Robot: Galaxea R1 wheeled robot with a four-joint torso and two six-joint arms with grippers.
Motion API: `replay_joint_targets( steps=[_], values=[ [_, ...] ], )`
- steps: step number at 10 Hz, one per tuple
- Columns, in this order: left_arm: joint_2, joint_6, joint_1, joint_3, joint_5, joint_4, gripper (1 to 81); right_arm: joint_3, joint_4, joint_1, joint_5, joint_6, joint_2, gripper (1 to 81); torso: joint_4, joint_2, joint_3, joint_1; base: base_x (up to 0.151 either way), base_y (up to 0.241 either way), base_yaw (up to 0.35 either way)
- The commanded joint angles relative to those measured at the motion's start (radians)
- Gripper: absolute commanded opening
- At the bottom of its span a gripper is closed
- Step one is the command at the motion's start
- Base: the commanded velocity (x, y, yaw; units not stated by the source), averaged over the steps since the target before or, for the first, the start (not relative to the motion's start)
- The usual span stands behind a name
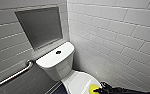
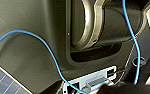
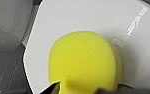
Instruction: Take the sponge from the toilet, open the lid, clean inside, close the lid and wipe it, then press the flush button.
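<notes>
White tiled walls (image 1: pixel 116 30) meet in a corner ahead of me. A flat grey panel (image 1: pixel 41 26) sits recessed in the left one. The toilet (image 1: pixel 58 67) stands in that corner, its boxy tank against the wall under the panel and its bowl reaching toward me.

My left wrist camera faces my own dark body, with a blue cable (image 2: pixel 48 50) looping across it. I cannot tell how the jaws on that side stand.

A steel bar (image 1: pixel 13 75) slants along the left wall, beside the tank and apart from it.

The lid (image 1: pixel 74 81) is down over the bowl, smooth and glossy, with light streaks reflecting off it in the right wrist view.

My right gripper (image 1: pixel 98 89) comes in low from the right, dark against the white, and ends over the lid's right side. Its jaws are open at the sponge (image 1: pixel 92 88) and do not yet grip its near end. One dark fingertip (image 3: pixel 53 88) shows at the yellow edge, and a dark shape sits at the opposite side.

The sponge lies flat on the lid with its broad face up. It touches the white plastic, and its rounded far end points toward the tank.

The flush button (image 1: pixel 58 52) is a small dark disc in the middle of the tank top, well apart from the sponge.
</notes>
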Motion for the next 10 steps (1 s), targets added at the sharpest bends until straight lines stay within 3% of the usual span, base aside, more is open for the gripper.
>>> replay_joint_targets(
  steps=[1, 6, 7, 8, 10],
  values=[
    [0.000, 0.006, 0.035, 0.012, 0.073, 0.009, 81.1, 0.032, 0.023, 0.102, -0.036, 0.002, -0.004, 81.1, 0.000, 0.000, 0.000, 0.000, 0.000, 0.000, 0.000],
    [0.002, 0.006, 0.035, 0.012, 0.073, 0.009, 81.1, -0.003, 0.018, 0.051, -0.035, 0.002, 0.009, 81.1, 0.000, 0.000, 0.000, 0.000, 0.000, 0.000, 0.000],
    [0.002, 0.006, 0.035, 0.012, 0.073, 0.009, 81.1, -0.011, 0.014, 0.047, -0.035, 0.000, 0.017, 81.1, 0.000, 0.000, -0.095, 0.000, 0.000, 0.000, 0.000],
    [0.002, 0.006, 0.034, 0.012, 0.073, 0.008, 81.1, -0.023, 0.012, 0.042, -0.033, -0.001, 0.031, 81.1, 0.000, -0.001, -0.008, 0.000, 0.000, 0.000, 0.000],
    [-0.001, 0.006, 0.037, 0.012, 0.075, 0.008, 81.1, -0.051, 0.011, 0.028, -0.013, -0.012, 0.066, 81.1, 0.000, -0.001, -0.043, 0.000, 0.000, 0.000, 0.000]
  ],
)
